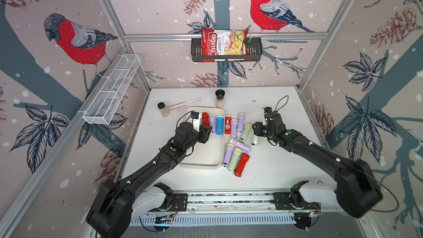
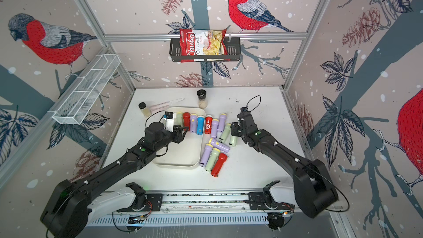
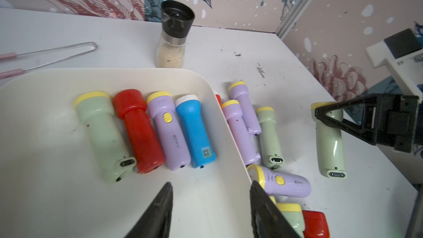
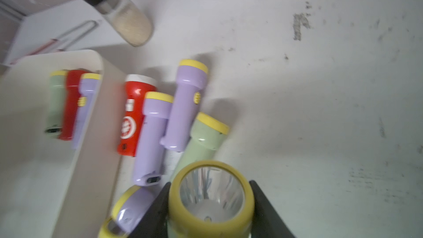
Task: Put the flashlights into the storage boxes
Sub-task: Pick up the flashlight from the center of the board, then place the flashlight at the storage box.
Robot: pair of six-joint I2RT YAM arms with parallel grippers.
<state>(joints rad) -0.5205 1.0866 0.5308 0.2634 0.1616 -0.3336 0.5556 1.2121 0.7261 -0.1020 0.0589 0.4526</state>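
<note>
**A:** Where are the flashlights?

**B:** A row of four (image 3: 137,131) lies side by side in the cream tray (image 1: 206,154), at its upper end, near the centre of the frame in both top views. They are pale green, red, lilac and blue.

**A:** And the others?

**B:** The loose flashlights (image 1: 234,128) are on the white tabletop (image 1: 274,168), just right of the tray. A red one with a white head sits just beside the tray's right wall, with two lilac and a pale green next to it. Lower in the frame a lilac one lies crosswise above a cluster of lilac, pale green and red.

**A:** What about the right hand?

**B:** The right hand (image 4: 210,188) is closed round the yellow head of a pale green flashlight (image 1: 255,140), to the right of the loose ones, with a finger pressed to each side. It is off the tabletop.

**A:** The left?

**B:** The left hand (image 3: 210,186) hangs over the tray's bare middle, just below the row in the top views. Its fingers are partly apart and nothing is between them.

**A:** Anything else?

**B:** A tall black-capped jar (image 1: 219,99), a small jar (image 1: 163,109) and tongs (image 1: 183,104) lie above the tray.
</note>
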